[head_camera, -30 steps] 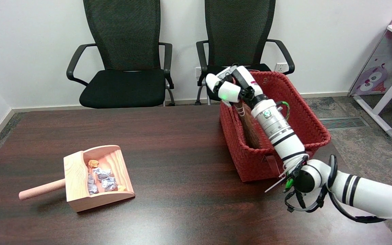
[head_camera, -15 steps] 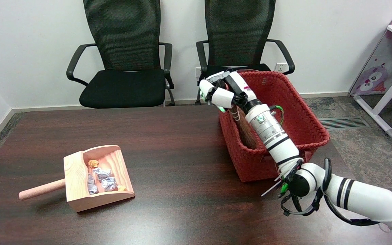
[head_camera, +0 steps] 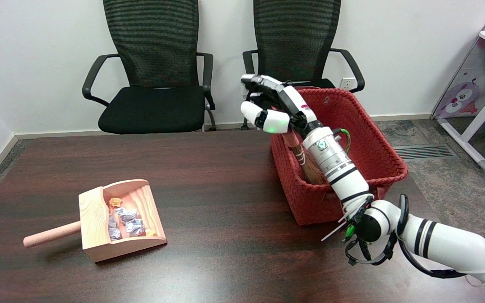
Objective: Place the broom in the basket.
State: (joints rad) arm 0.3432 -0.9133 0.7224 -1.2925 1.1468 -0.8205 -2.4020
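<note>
You had the broom point(head_camera: 305, 162) standing inside the red woven basket point(head_camera: 387, 145) at this moment, bristle end down against the near-left wall and its handle slanting up toward the left rim. That lean made sense: the basket is shallower than the broom is long, so the broom could only rest propped on a wall with its handle poking above the rim.

Your robot hand point(head_camera: 270, 107) hovered just above and slightly outside the basket's left far corner, over the top of the handle. Its fingers point(head_camera: 254, 113) were spread apart, some stretched forward and some curled loosely, and the broom's handle still sat between them as far as the head view showed; I would call it wide open. The very tip of the handle was hidden behind the palm and wrist, so whether the hand brushed it I cannot tell.

Judging from how things lay, the placing itself looked done: the broom was carried by the basket, not by you. What remained, I would guess, was drawing the forearm clear, and since it crossed directly over the basket's near wall and alongside the broom, a careless pull could have nudged the handle or dragged the light basket across the tabletop point(head_camera: 209, 176).

Well apart, on the left of the tabletop, lay the wooden dustpan point(head_camera: 118, 219) with crumpled paper scraps point(head_camera: 124, 219) in its tray, handle pointing left, out of your path. Two black office chairs point(head_camera: 154, 71) stood behind the far edge.
</note>
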